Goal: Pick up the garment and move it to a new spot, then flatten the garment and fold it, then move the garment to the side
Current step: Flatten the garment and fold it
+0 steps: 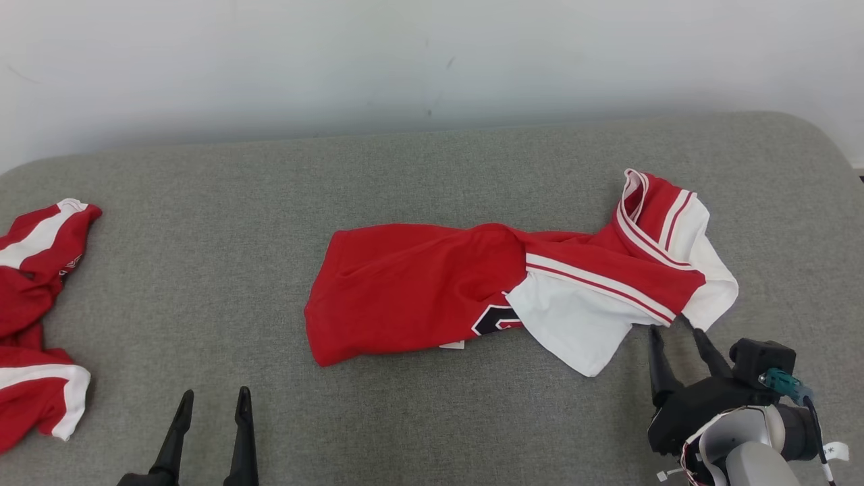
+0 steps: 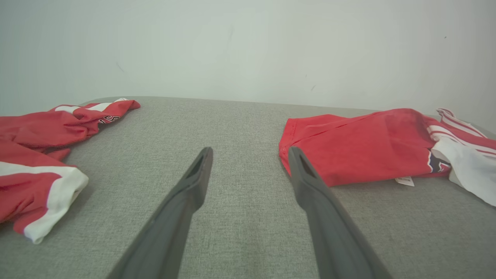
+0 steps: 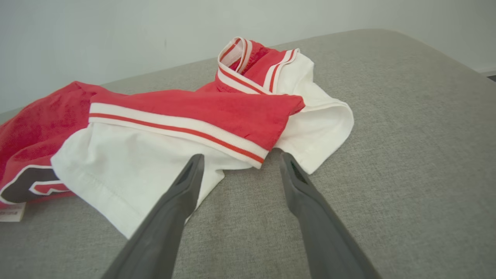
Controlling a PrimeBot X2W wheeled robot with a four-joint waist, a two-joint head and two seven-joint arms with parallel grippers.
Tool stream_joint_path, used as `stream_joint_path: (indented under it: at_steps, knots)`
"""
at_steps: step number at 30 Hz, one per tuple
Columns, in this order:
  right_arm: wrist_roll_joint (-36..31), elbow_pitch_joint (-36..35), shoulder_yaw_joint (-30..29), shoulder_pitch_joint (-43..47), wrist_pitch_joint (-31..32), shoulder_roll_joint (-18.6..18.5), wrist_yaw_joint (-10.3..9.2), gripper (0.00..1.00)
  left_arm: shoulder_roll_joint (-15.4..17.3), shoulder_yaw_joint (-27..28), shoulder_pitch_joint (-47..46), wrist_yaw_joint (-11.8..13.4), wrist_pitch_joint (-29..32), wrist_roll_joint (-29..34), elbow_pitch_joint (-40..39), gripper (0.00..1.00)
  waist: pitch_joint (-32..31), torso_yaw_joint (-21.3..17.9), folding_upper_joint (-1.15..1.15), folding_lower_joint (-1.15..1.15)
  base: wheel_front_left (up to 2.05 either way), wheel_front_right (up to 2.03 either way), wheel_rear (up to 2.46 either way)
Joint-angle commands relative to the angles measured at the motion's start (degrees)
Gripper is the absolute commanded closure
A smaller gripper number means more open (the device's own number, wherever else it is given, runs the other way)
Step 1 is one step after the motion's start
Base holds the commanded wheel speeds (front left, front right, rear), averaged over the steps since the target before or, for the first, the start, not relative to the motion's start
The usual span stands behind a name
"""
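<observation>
Shirt (image 1: 472, 297) lies crumpled and twisted at its middle on the grey tabletop (image 1: 202, 270), red body to its left end, white sleeve and striped collar bunched at its right end. The right claw (image 1: 675, 331) sits just on the near side of that right end, released, its fingers spread with nothing between them. The tips are just beside the striped hem, and I cannot tell whether they touch it. The left claw (image 1: 215, 393) is also spread and empty, near the shirt's near-left corner but apart from it.

The main risk is a pinch on one layer only. The hem overlaps the white sleeve there, so a shallow grip would likely lift the top fold and tighten the twist instead of spreading it. A pull away from the shirt's right end could carry cloth over the rounded tabletop corner, which is not far off.

Open room is best to the left of the shirt, before the second shirt (image 1: 34, 270), which a wide sweep might snag. Bare cloth also runs behind the shirt to the far edge.
</observation>
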Motion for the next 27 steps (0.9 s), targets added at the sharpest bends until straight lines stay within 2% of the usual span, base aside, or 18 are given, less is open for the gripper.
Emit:
stream_joint_path:
  at_steps: [1, 3, 5, 10, 18, 26, 27]
  knots:
    - [-0.55, -1.75, -0.01, 1.56, 2.31, 0.16, -0.13, 0.00, -0.02, -0.11, 0.21, 0.08, -0.19, 0.01, -0.20, 0.00, 0.13, 0.15, 0.00, 0.00, 0.00, 0.00, 0.00]
    - [-1.48, -4.83, 0.24, 3.26, 6.37, 0.40, -0.13, 0.00, -0.04, -0.39, -0.15, 0.08, -0.19, -0.06, -0.12, 0.00, 0.30, 0.39, 0.00, 0.00, 0.00, 0.00, 0.00]
    - [0.39, -7.52, 1.47, 4.40, 9.58, 0.50, -0.13, 0.00, -0.04, -0.58, -0.46, 0.08, -0.19, -0.12, -0.01, 0.00, 0.52, 0.70, 0.00, 0.00, 0.00, 0.00, 0.00]
    - [1.07, -11.23, 3.36, 5.28, 15.92, 0.46, -0.13, 0.00, -0.08, -0.63, -0.94, 0.08, -0.19, -0.26, 0.05, 0.00, 1.29, 1.36, 0.00, 0.00, 0.00, 0.00, 0.00]
    - [-3.35, -8.34, 2.47, 1.77, 24.01, 0.42, -0.13, 0.00, -0.09, -1.13, -1.78, 0.08, -0.19, -0.41, 0.32, 0.00, 2.62, 2.81, 0.00, 0.00, 0.00, 0.00, 0.00]
    - [-5.69, -2.66, 0.66, -1.45, 26.29, 0.48, -0.13, 0.00, -0.09, -1.98, -2.36, 0.08, -0.19, -0.75, 0.98, 0.00, 3.44, 4.39, 0.00, 0.00, 0.00, 0.00, 0.00]
    - [-5.79, -1.85, 0.64, -1.73, 26.49, 0.53, -0.13, 0.12, -0.08, -1.96, -2.36, 0.08, -0.19, -0.81, 1.00, 0.00, 3.45, 4.51, 0.00, 0.00, 0.00, 0.00, 0.00]
